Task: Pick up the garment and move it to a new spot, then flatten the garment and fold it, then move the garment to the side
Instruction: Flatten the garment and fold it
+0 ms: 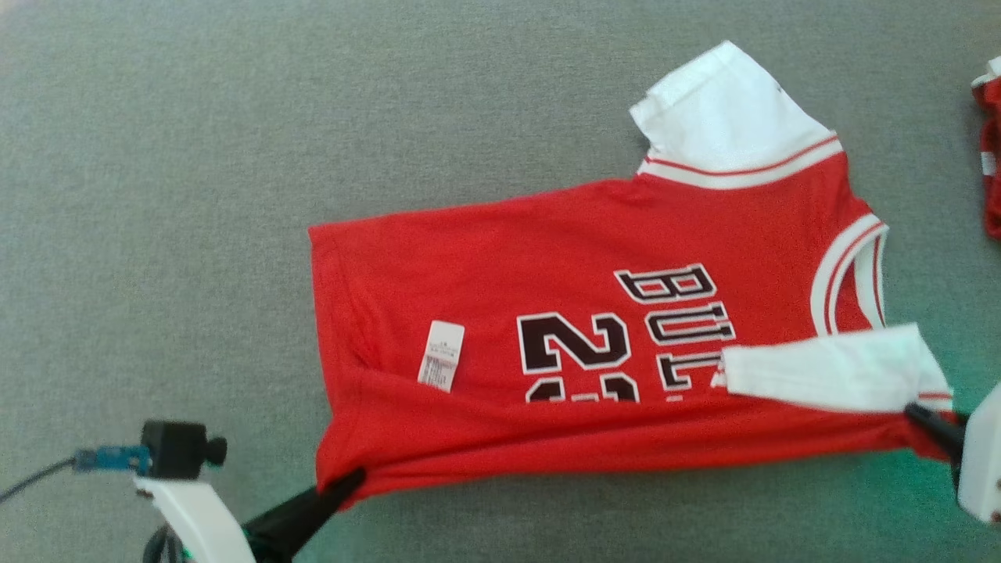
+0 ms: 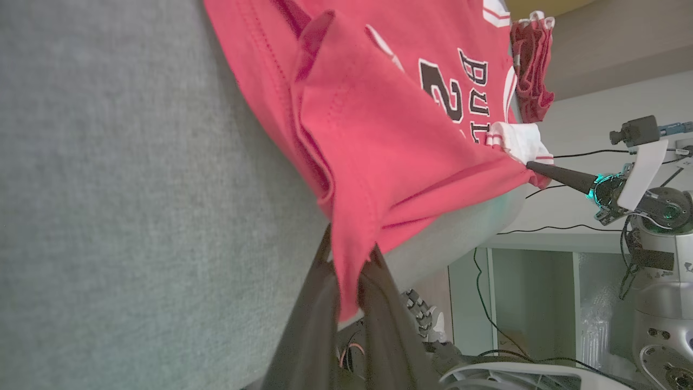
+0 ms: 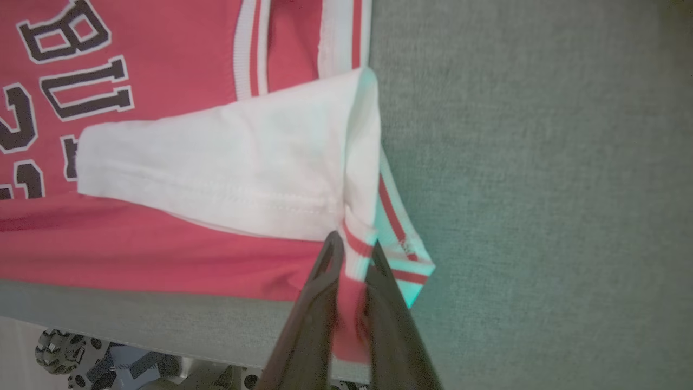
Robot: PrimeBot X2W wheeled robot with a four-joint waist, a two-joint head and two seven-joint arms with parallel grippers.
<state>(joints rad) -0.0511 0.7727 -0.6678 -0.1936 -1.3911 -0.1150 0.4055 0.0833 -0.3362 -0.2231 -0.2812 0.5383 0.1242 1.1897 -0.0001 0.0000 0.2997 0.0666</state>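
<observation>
1. While the red garment point(image 1: 500, 266) lies spread on the grey surface point(image 1: 156, 195), the left gripper point(image 1: 348, 478) pinches its near hem corner.
2. The right gripper point(image 1: 916, 413) is clamped on the near shoulder, beside the folded white sleeve point(image 1: 829, 367).

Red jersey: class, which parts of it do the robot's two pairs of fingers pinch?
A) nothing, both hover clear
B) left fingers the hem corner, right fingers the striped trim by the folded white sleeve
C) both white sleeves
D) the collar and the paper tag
B: the left fingers clamp the red jersey at its hem corner, and the right fingers clamp striped trim beside the folded white sleeve.
</observation>
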